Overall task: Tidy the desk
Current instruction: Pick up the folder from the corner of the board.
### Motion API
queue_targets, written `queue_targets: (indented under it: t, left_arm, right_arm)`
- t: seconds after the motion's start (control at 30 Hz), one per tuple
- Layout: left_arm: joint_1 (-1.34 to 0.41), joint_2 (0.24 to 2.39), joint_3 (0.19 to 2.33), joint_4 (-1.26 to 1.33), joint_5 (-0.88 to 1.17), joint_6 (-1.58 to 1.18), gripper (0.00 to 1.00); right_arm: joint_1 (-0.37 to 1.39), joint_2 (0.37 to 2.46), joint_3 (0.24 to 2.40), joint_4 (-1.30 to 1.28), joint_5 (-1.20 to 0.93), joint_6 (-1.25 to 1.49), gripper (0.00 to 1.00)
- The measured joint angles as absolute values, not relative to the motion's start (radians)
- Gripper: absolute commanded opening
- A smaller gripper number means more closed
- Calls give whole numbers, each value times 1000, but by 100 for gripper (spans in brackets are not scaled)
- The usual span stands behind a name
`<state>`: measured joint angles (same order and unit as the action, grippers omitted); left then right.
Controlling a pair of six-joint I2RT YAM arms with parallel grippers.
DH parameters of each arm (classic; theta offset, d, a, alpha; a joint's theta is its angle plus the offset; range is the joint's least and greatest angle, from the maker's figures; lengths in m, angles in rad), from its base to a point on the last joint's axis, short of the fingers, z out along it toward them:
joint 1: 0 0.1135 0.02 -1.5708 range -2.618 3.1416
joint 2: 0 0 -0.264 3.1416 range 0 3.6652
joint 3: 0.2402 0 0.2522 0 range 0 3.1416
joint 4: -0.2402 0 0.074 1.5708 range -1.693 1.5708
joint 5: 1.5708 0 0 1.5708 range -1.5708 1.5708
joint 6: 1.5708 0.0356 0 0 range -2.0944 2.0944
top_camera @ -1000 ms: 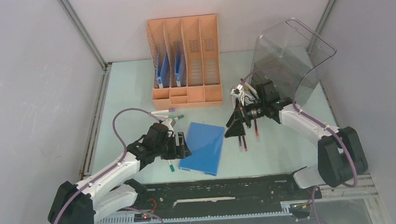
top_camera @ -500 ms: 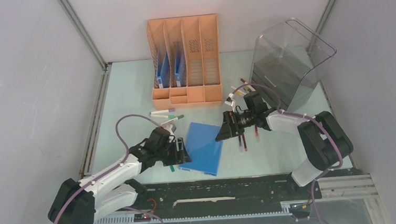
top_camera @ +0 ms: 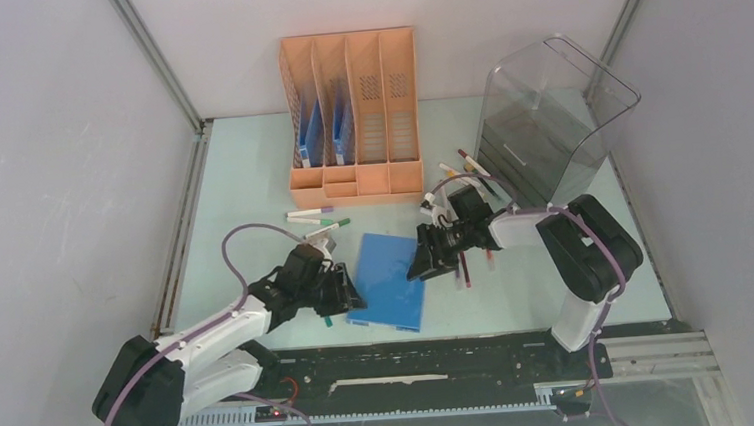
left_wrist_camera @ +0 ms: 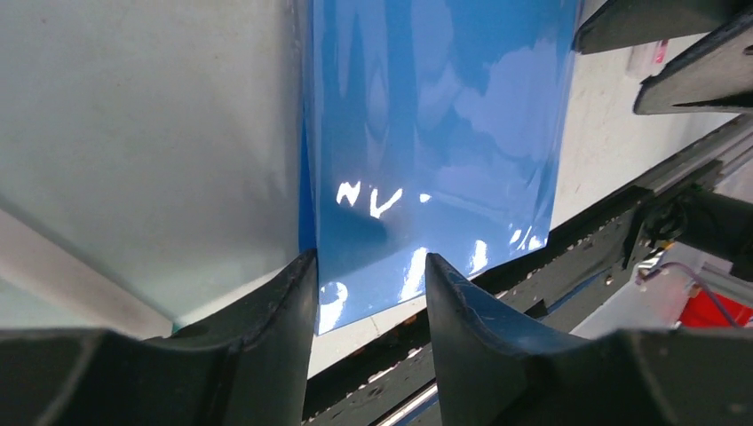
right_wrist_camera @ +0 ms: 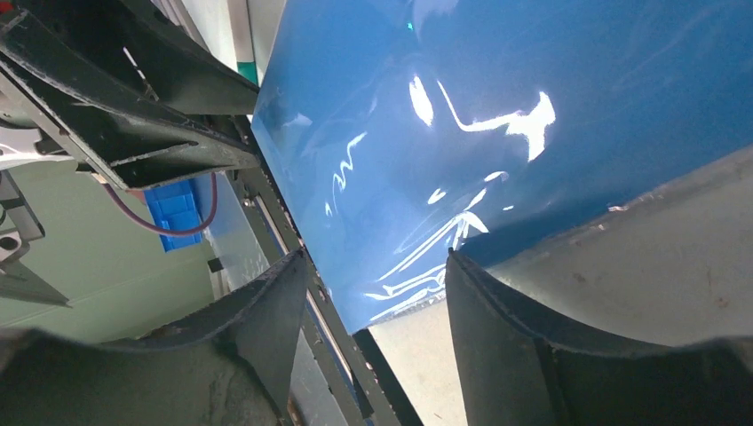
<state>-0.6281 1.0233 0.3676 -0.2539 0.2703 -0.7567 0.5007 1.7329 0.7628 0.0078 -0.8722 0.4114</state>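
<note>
Left pincer and right pincer each straddle the blue folder.

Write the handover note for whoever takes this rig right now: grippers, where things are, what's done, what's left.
Left gripper: open, jaws apart at the left edge of the flat glossy blue plastic folder; no grip.
Right gripper: open, at that folder's right edge; no grip.
The folder lies flat on the pale mint-green desk, in front of the orange four-slot file rack.
Done: two blue folders stand in the rack's two left slots.
Left: file this folder; gather the loose markers to its left and the loose pens near the clear smoky plastic bin.
</note>
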Motion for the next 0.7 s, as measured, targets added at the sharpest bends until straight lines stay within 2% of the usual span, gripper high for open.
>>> queue_targets:
  t: [0.23,0.33,0.5,0.53,0.6,0.7]
  left_arm:
    - [-628,1021,273,-76,292,-888,41]
    - [-628,1020,223,33,294,-959,34]
    - [-627,1028,153,200,298,-1069,30]
    - [-626,1034,142,236,301,-1088,26]
    - [-625,1047,132,287,303,-1120,3]
    - [-625,1058,127,352,310,-1154,0]
  right_arm:
    - [506,1767,808,-28,-873,411,67]
    - [506,1767,820,-41,-875,409,70]
    - [503,1767,835,-50,-877,403,71]
    - [503,1767,835,-51,-877,402,71]
    - [503,1767,835,-55,-879,402,70]
    - [506,1767,835,-56,-885,402,70]
